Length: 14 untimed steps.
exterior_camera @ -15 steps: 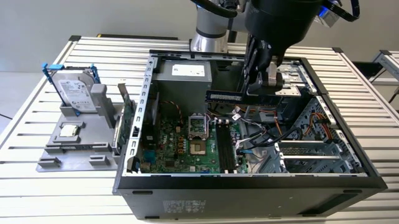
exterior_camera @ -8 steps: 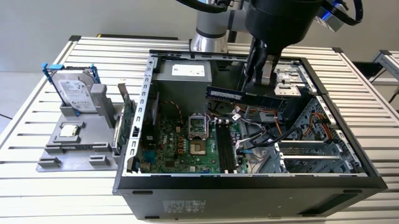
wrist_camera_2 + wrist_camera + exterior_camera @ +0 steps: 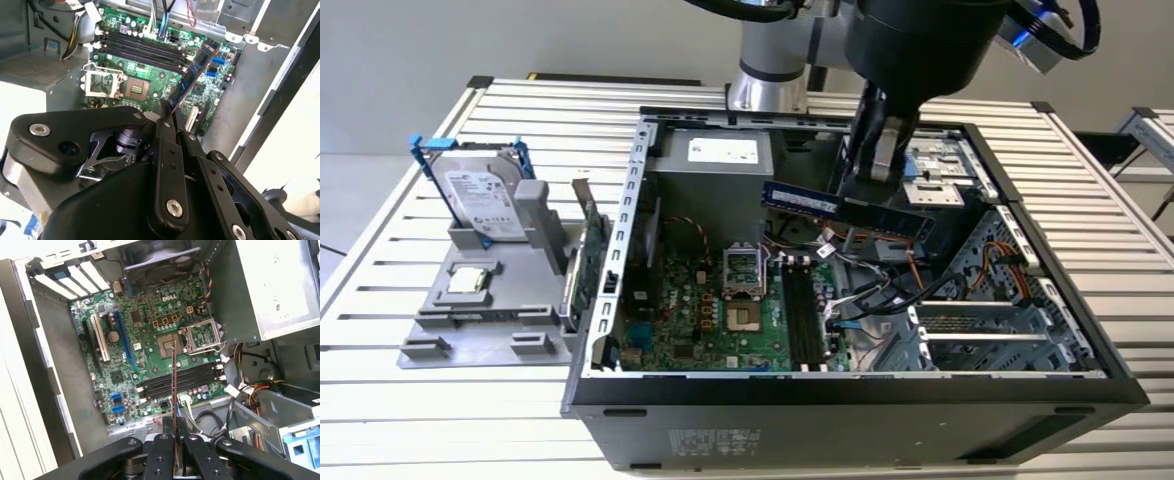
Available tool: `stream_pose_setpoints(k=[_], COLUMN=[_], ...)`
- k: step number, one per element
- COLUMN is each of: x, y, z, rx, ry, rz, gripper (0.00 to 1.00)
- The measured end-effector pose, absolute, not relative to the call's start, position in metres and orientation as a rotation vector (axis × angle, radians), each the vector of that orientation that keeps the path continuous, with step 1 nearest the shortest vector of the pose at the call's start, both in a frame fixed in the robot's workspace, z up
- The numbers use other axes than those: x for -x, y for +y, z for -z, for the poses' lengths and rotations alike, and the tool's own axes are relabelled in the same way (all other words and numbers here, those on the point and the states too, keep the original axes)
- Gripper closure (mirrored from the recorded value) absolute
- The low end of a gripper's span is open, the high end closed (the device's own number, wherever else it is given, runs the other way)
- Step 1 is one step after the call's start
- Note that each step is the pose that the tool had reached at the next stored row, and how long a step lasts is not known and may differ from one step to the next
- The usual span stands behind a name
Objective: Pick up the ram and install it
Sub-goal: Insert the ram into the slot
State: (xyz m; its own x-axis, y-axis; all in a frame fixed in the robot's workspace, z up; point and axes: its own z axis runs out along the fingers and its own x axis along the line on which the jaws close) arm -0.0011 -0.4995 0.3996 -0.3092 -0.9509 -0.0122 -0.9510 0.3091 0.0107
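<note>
- Nearest stands the open black metal computer case [image 3: 854,405], on a pale slatted metal table [image 3: 440,430].
- Flat inside it lies the green motherboard [image 3: 707,320], with long black memory slots [image 3: 803,310] running near to far.
- Over the board, the black two-fingered gripper [image 3: 870,185] pinches the ram [image 3: 801,198], a long flat dark-blue circuit stick (edge-on in the first wrist view [image 3: 173,375]), held above the slots and not seated.
- Farther back on the exterior view's left, a silver hard drive in a blue frame [image 3: 480,195] stands upright on a grey plastic stand [image 3: 480,305].

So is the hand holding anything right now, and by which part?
Yes. The hand is shut on the ram, pinching its two flat faces at the upper long edge, roughly mid-length, above the open case.
</note>
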Motion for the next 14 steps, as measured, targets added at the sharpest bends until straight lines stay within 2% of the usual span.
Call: stream_pose_setpoints(k=[14], x=[0.0011], y=[-0.4995], z=[-0.3996], rx=[1.661], ry=[2.661], rz=[-0.024], gripper=[1.0])
